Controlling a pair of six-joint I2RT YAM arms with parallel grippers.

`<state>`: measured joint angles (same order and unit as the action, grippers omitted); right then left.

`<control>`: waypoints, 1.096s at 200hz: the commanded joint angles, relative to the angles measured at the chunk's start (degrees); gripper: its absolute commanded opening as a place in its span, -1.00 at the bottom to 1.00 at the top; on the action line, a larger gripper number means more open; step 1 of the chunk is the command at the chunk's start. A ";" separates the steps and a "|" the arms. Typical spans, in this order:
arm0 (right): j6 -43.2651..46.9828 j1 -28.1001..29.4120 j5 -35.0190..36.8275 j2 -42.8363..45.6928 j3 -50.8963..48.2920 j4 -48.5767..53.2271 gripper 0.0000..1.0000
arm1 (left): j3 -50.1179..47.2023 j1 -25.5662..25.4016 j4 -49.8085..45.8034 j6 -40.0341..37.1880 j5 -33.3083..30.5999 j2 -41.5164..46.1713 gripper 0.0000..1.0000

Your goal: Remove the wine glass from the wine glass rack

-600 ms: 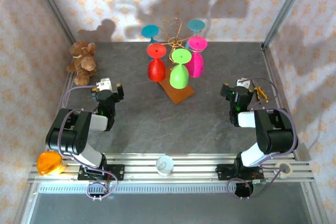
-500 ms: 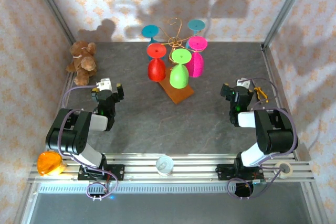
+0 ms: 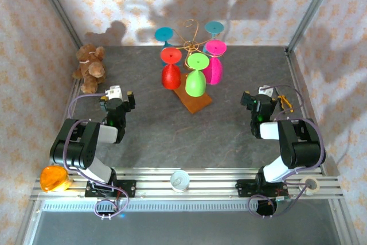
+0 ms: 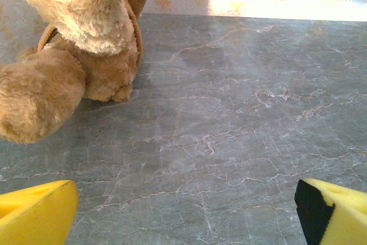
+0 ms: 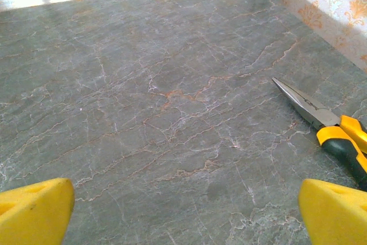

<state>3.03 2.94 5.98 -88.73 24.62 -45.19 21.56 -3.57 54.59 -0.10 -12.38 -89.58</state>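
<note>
- One ribbed metal rail [image 3: 218, 175] runs along the near edge. It carries one orange translucent lump [image 3: 51, 177], one small white round item [image 3: 179, 180] and one pale ring [image 3: 311, 185].
- The left hand [image 4: 183, 213] hovers over the grey marbled table [image 3: 229, 130], yellow fingertips wide apart, empty.
- The right hand [image 5: 183, 210] is likewise spread and empty.
- One pair of yellow-and-black-handled pliers [image 5: 327, 124] lies just right of the right hand.
- One brown plush teddy bear [image 3: 89, 68] sits beyond the left hand.
- One gold wire wine glass rack [image 3: 192, 41] on a brown wooden base [image 3: 195, 101] stands mid-table towards the far side, well apart from both hands.
- Five plastic wine glasses hang upside down on it: one red glass [image 3: 170, 73], one green glass [image 3: 195, 80], one magenta glass [image 3: 214, 67], two teal glasses [image 3: 164, 34] behind.
</note>
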 commanded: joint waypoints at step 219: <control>-9.42 -0.39 -1.00 14.96 21.29 45.10 0.25 | 18.13 -1.04 -43.59 5.02 -11.72 24.70 0.06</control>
<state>-0.14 2.81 6.39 -79.85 37.17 -20.01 30.96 -3.77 29.47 1.65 -20.56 -69.49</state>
